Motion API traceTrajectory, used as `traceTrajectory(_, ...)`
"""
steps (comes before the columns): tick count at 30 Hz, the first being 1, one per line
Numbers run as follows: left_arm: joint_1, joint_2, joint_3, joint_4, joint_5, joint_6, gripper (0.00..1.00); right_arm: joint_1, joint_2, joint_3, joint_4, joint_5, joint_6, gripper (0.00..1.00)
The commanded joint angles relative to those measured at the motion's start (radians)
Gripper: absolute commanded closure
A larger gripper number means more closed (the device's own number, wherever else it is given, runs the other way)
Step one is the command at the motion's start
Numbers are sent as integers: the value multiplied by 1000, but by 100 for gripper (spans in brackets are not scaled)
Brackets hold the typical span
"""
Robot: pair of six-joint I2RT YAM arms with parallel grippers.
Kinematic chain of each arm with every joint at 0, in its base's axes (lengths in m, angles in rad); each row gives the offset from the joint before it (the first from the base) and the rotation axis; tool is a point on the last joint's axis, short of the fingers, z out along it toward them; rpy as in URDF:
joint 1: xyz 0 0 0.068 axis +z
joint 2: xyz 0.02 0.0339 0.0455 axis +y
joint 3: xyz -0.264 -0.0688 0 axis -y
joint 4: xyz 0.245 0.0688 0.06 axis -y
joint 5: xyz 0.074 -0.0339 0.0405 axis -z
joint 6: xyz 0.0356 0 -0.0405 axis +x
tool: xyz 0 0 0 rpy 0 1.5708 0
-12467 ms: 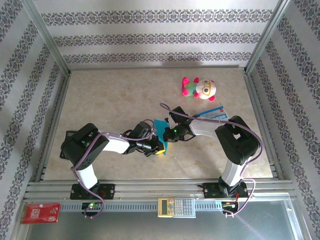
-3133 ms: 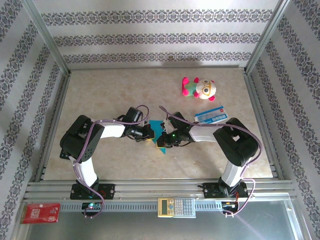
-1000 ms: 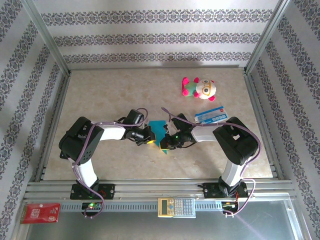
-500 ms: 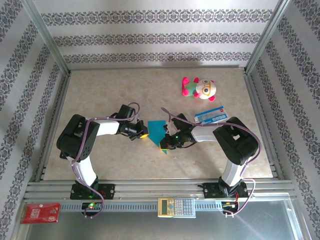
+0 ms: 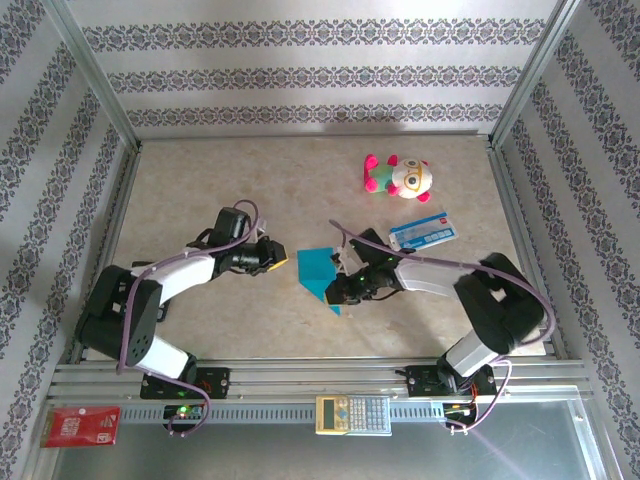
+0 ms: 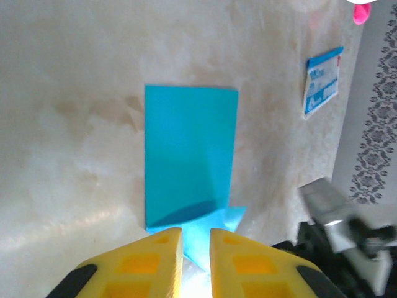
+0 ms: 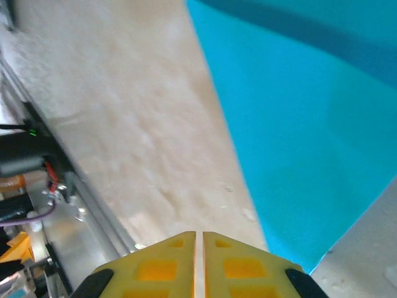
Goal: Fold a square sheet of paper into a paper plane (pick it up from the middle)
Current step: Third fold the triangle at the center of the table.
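Observation:
The sheet of teal-blue paper lies folded on the table, a narrow oblong with a pointed flap at its near end. The left wrist view has the paper flat just ahead of the fingers. My left gripper hovers left of the paper, apart from it, with its jaws nearly together and nothing between them. My right gripper is shut at the paper's near right edge by the point. In the right wrist view the right gripper is over bare table, with the paper to its upper right.
A plush toy sits at the back right, and a white-and-blue printed card lies behind the right arm. The card also appears in the left wrist view. A calculator and a red packet rest on the front rail.
My left gripper has drawn back to the left, off the paper, and its arm has swung outward. The right arm has swung outward, its gripper staying by the paper's near tip.

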Motion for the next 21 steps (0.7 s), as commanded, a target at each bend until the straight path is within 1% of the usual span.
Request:
traceTrajectory(1, -38, -33, -58, 40, 8, -53, 75, -29, -104, 1, 9, 79, 14, 83)
traceTrajectory(2, -51, -41, -71, 54, 5, -62, 72, -28, -122, 8, -16, 155, 18, 81)
traceTrajectory(4, -70, -48, -88, 73, -9, -73, 65, -26, -127, 23, -46, 267, 43, 78)
traceTrajectory(5, -81, -46, -91, 81, -15, -75, 64, -22, -121, 29, -50, 302, 57, 77)
traceTrajectory(7, -100, -30, -87, 88, -28, -77, 60, -2, -100, 44, -38, 347, 70, 75)
traceTrajectory(9, -121, -10, -76, 92, -26, -81, 59, 30, -71, 65, -31, 370, 66, 74)
traceTrajectory(12, -137, 22, -64, 93, -34, -82, 58, 55, -13, 83, 0, 390, 74, 76)
traceTrajectory(17, -139, 59, -26, 54, -39, -67, 60, 55, 88, 111, 36, 374, 58, 81)
traceTrajectory(21, -168, 86, -2, 89, -4, -90, 73, 49, 121, 112, 44, 350, 42, 82)
